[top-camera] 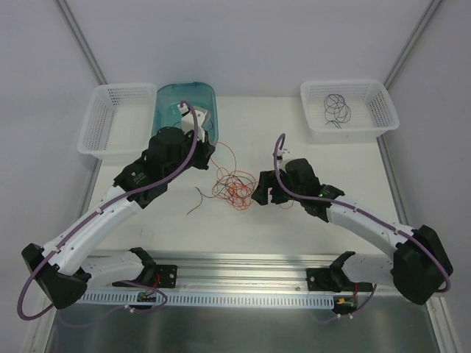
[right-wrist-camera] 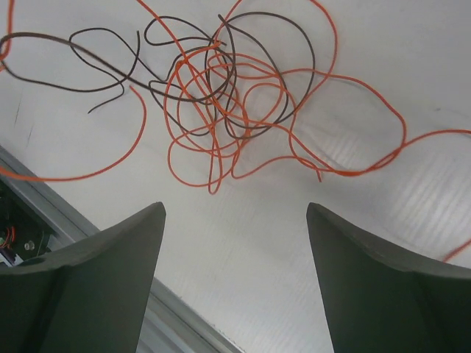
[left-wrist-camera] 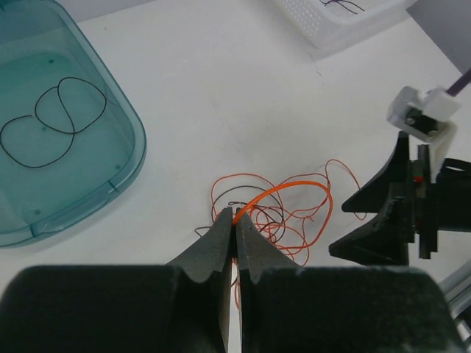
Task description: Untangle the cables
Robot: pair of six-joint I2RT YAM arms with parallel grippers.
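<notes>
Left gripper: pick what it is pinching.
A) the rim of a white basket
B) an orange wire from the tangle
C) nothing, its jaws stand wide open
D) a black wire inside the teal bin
B: in the left wrist view the left gripper is shut, and an orange wire arcs out from between its fingertips.

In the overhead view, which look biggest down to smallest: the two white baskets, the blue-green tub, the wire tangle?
1. The left white basket and right white basket: they look alike, so no ranking.
2. The teal tub, partly covered.
3. The cable tangle, judged by its knotted core.
</notes>
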